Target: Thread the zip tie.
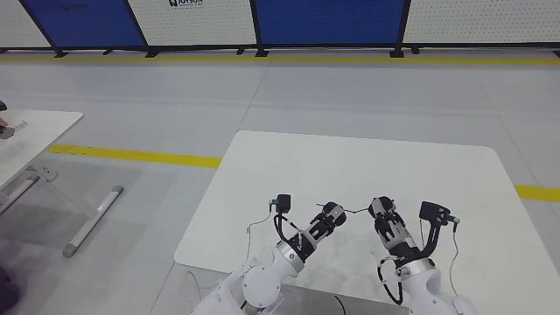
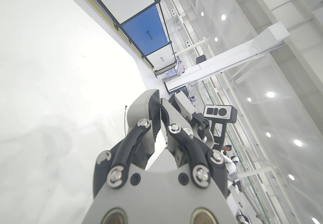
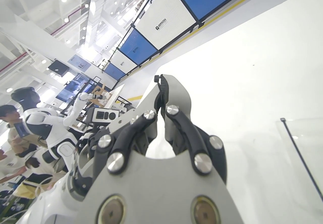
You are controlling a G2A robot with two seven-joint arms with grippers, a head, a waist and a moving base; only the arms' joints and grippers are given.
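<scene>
At the near edge of the white worktop point(image 1: 367, 153) we see the left pincer point(image 1: 337, 214) and right pincer point(image 1: 379, 206) facing each other, a thin dark zip tie point(image 1: 357, 211) (barely a line) strung between them. Blue and white panels point(image 1: 331, 4) stand behind.

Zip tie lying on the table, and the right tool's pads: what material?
Zip tie: thin black strip with a square head, matte; looks like moulded plastic, probably nylon. Right tool pads: black with ribbed faces, likely rubber.
</scene>
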